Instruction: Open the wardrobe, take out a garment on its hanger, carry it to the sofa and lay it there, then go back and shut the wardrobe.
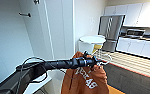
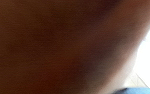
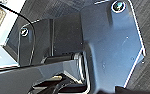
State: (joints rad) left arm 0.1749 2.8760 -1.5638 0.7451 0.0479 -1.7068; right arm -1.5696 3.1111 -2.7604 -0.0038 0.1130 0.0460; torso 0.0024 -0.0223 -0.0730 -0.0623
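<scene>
Reaching across the lower middle of the head view, my left arm stretched out from the lower left of the frame, and my left gripper (image 1: 95,62) sat closed on the hanger (image 1: 102,58), a thin white loop that curved off to the right of it. I held it out away from my body so that the garment (image 1: 87,80), a rust-orange hooded sweatshirt with white lettering, could hang freely below without dragging. It filled the lower centre of the frame. My left wrist camera was pressed so close to that fabric (image 2: 66,47) that it saw little but a brown-orange blur; a sliver of blue at the lower right edge may have been the sofa, though I could not be sure. White panels of the wardrobe (image 1: 53,27) stood in the upper left. A steel refrigerator (image 1: 110,30) stood at the upper right. I could not tell how my right gripper was set.
</scene>
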